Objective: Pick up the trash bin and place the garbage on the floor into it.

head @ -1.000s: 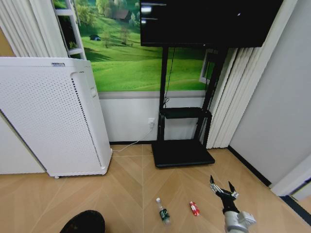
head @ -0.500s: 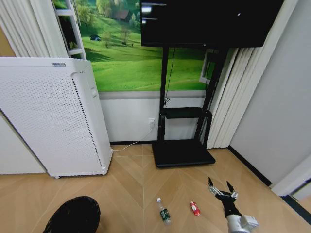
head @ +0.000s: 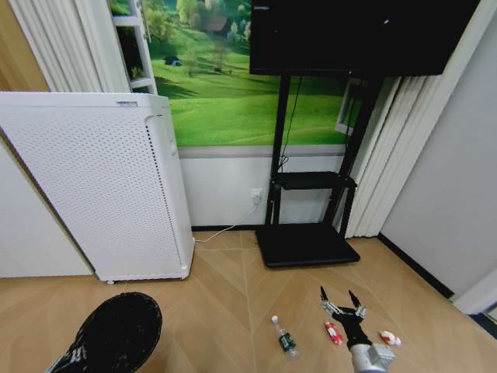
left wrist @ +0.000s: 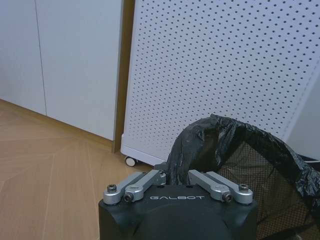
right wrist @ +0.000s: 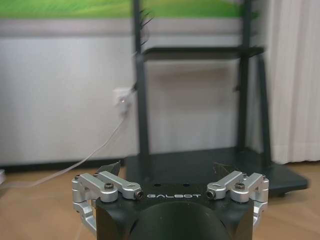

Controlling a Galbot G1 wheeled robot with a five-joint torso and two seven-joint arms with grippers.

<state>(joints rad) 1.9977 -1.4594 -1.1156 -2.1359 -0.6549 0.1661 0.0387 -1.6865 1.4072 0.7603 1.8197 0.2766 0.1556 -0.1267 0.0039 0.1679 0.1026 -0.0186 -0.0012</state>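
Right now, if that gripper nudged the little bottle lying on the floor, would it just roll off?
Probably. The bottle is round, lying flat on smooth wooden floor, so it would likely roll. It looks clear and perhaps empty, so light. The right gripper hovers open nearby.

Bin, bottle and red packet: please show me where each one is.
bin (head: pixel 116 334): head view, on its black liner bag.
bottle (head: pixel 284 339): head view, on its green label.
red packet (head: pixel 333 333): head view, on its middle.
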